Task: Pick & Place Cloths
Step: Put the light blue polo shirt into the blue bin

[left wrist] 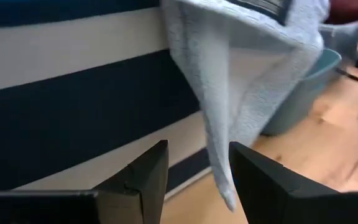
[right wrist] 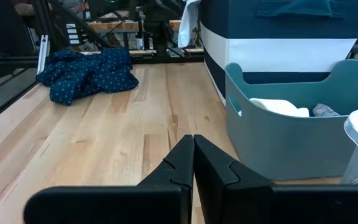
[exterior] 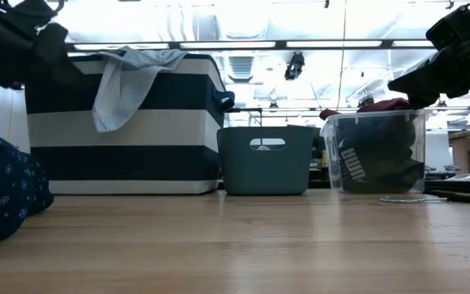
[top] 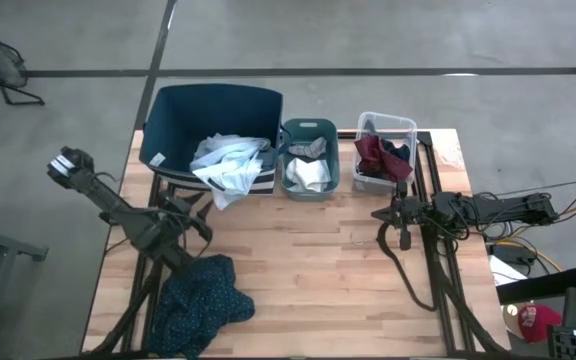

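Your left gripper is unclenched, empty; the pale blue-grey cloth hangs over the striped bin wall just ahead, its tip between the fingers. Advance slightly, pinch higher fabric. Right gripper clenched, idle.

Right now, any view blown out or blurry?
Low view: ceiling lights overexposed, the striped bin and arms dark against them. Left wrist view: pale blue-grey cloth soft, close to the lens. High and right wrist views: evenly lit, no glare.
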Motion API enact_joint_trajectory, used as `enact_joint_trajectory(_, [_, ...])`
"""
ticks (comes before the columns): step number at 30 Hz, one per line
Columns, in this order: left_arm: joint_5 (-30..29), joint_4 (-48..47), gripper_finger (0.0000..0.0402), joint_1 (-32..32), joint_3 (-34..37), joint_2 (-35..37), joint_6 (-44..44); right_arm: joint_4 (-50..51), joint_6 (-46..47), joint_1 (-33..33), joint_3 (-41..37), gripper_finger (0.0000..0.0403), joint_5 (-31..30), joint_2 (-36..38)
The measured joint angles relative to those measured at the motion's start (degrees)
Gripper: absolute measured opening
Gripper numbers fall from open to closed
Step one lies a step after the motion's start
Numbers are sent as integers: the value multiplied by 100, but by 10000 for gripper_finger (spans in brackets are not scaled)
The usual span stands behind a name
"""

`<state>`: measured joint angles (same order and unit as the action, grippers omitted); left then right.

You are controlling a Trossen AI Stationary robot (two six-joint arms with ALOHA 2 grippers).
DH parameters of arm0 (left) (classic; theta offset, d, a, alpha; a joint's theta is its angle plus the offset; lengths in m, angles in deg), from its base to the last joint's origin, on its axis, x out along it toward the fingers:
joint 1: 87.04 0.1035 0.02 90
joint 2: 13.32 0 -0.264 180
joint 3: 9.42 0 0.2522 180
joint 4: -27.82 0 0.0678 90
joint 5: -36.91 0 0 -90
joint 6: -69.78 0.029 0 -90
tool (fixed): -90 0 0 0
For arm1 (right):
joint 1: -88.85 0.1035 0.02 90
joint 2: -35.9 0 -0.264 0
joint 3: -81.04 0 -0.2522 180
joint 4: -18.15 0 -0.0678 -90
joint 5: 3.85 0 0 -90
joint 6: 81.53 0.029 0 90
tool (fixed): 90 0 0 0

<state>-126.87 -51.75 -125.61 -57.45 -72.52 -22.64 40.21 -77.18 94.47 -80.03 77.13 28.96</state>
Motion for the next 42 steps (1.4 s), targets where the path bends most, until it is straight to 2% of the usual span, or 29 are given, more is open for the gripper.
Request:
enact_joint_trajectory(7, [9, 176, 175, 247, 294, 202, 88, 0, 7, -1, 0, 8, 0, 0])
enact_joint_trajectory(16, [314, 1517, 175, 265, 358, 225, 1605, 0, 6, 1, 0, 8, 0, 0])
enact_joint_trajectory(23, [242, 1612, 174, 310, 363, 293, 1987, 2, 1, 1, 0, 8, -2, 0])
enact_joint_trajectory(28, [127, 1707, 174, 665, 521, 388, 1967, 0, -1, 0, 0, 8, 0, 0])
enact_joint_trajectory(31, [219, 2230, 174, 852, 638, 409, 2412, 0, 5, 1, 0, 8, 0, 0])
enact_joint_trajectory(37, [379, 3517, 174, 1264, 788, 411, 4067, 0, -1, -1, 0, 8, 0, 0])
enact_joint_trajectory(42, [602, 3589, 167, 1705, 815, 537, 4198, 0, -1, -1, 0, 8, 0, 0])
